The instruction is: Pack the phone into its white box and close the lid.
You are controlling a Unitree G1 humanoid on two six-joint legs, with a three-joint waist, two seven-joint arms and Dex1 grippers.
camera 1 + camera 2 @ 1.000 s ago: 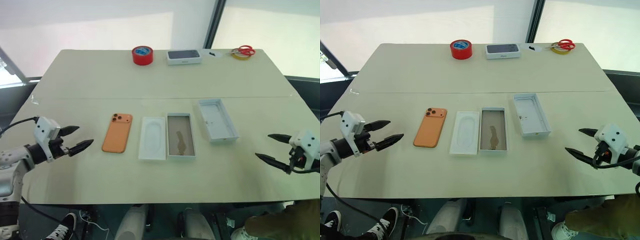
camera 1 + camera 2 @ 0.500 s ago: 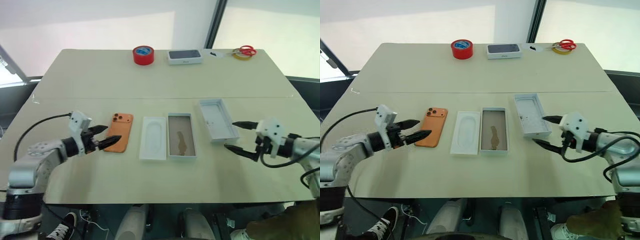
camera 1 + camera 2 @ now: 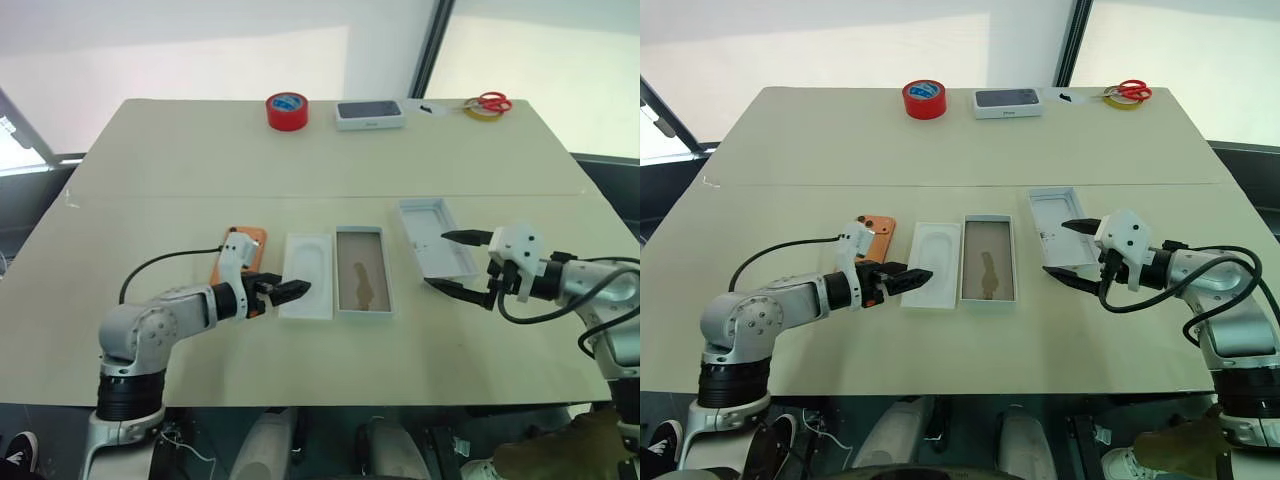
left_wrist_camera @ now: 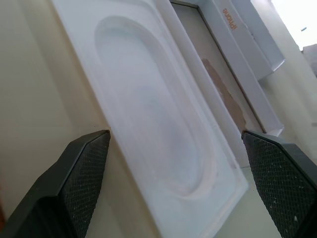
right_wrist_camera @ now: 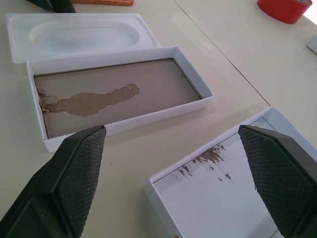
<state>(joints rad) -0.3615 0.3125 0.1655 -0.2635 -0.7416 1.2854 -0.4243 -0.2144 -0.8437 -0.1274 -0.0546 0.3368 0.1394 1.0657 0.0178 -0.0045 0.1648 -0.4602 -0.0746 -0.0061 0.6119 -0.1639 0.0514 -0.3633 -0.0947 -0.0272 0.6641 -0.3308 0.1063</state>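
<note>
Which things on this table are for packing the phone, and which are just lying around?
For the job: phone, white box, lid, white insert.
Lying about: red tape roll, second phone box, scissors.

We see an orange phone, white insert, white box with brown-stained floor, white lid, red tape roll, red-handled scissors.

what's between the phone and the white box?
The white insert with a phone-shaped recess lies flat between the phone and the white box, seen in both eye views. The open left gripper hovers at the insert's near end.
</note>
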